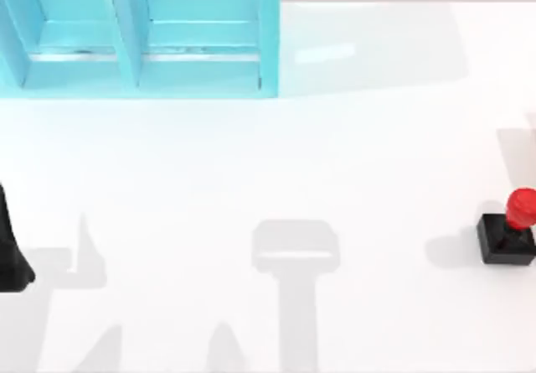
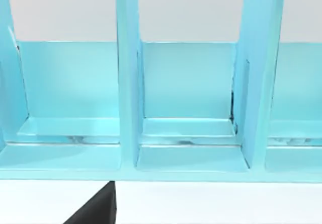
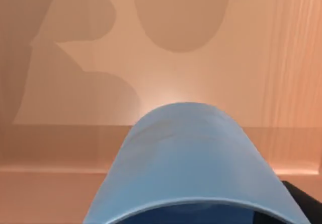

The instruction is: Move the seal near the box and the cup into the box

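Note:
The seal [image 1: 509, 229], a black square block with a red knob, stands upright on the white table at the far right. The cup [image 3: 186, 168] is blue and sits very close in the right wrist view, held off the table by my right gripper; part of one black finger [image 3: 308, 205] shows beside it. The teal box [image 1: 130, 33] with upright dividers stands at the back left. My left arm [image 1: 10, 247] is parked at the table's left edge, and its wrist view faces the box [image 2: 128, 83] compartments.
The white table stretches between the box and the seal, crossed by grey arm shadows [image 1: 295, 256]. A tan surface lies behind the cup in the right wrist view. A black part of the left gripper [image 2: 95, 211] shows below the box.

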Controlling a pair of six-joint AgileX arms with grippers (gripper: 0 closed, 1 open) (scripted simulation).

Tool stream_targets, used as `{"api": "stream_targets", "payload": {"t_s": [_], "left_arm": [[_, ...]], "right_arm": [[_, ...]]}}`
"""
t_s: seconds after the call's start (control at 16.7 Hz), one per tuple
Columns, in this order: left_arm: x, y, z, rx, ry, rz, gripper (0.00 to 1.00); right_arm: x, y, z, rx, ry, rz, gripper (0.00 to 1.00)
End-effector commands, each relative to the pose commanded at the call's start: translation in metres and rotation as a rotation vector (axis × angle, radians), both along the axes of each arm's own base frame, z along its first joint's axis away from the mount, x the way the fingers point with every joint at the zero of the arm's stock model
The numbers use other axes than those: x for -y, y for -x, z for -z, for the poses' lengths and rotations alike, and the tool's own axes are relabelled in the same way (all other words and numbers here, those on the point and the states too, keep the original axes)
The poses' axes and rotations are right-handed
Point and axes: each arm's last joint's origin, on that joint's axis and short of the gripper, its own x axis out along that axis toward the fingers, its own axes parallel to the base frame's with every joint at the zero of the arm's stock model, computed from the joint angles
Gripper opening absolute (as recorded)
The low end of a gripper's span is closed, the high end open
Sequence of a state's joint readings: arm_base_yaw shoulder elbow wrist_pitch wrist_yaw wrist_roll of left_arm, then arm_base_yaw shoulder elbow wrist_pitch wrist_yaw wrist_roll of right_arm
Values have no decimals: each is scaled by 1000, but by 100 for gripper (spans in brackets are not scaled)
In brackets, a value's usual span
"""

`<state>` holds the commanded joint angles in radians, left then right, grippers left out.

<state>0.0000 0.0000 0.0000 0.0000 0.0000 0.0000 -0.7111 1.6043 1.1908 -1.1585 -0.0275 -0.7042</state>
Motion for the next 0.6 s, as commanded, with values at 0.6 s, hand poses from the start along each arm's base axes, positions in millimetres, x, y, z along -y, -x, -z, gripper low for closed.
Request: {"api": "stream_targets", "payload": {"t_s": [0.6], "left_arm": [[0, 0, 0, 0, 0, 0, 100]], "right_arm": [[-5, 0, 40, 3, 2, 2, 0]]}}
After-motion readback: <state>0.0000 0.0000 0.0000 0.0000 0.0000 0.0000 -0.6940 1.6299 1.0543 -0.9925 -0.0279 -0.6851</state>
